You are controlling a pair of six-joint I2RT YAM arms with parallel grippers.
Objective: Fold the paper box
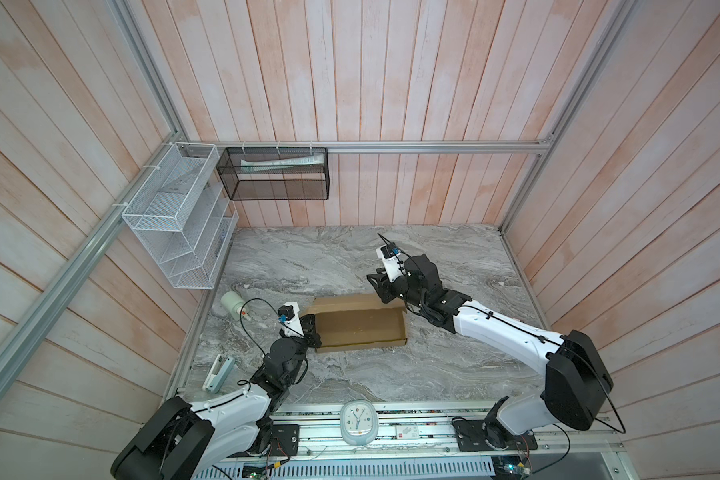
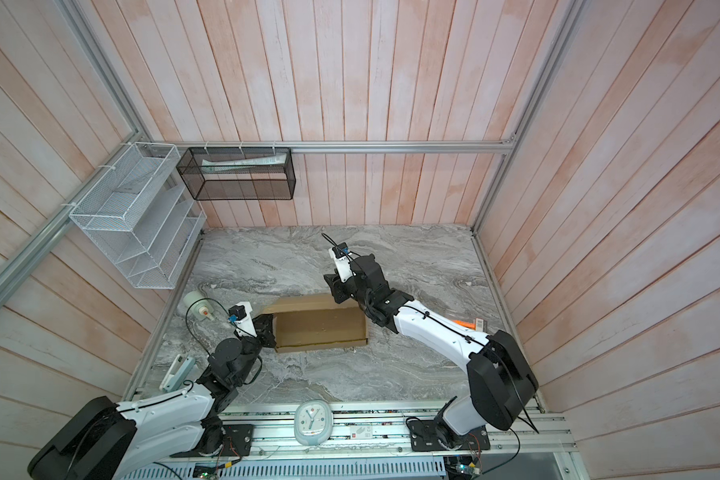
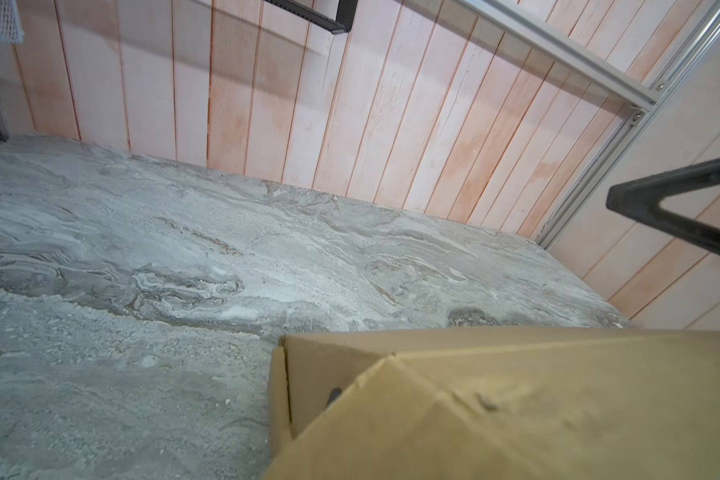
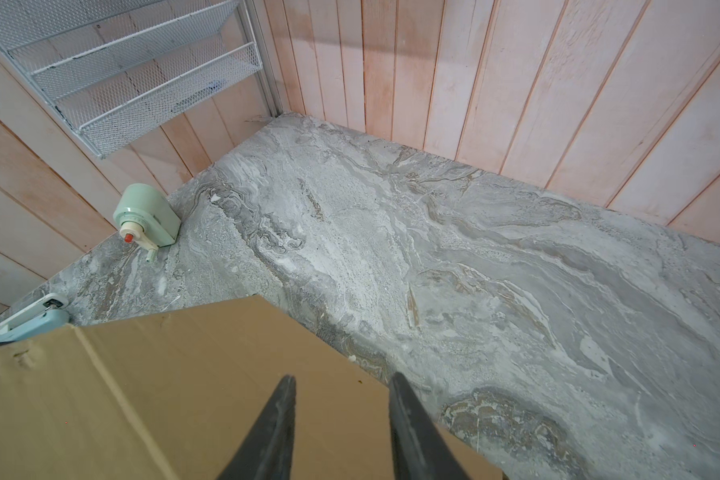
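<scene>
R fingers apart over paper box flap, arm stretched fwd

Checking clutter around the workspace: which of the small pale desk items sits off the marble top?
The clock, lying face up on the front rail. The sharpener and stapler both rest on the marble by its left edge.

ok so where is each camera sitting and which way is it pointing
Top views: high over the front edge, looking down at the table; left arm and right arm show, left gripper and right gripper at the box.
Left wrist: low beside the box, facing the back wall; only a black finger-like piece shows.
Right wrist: above the box flap, facing the back-left corner; its two fingers show.
Shared: all see box and table.
</scene>
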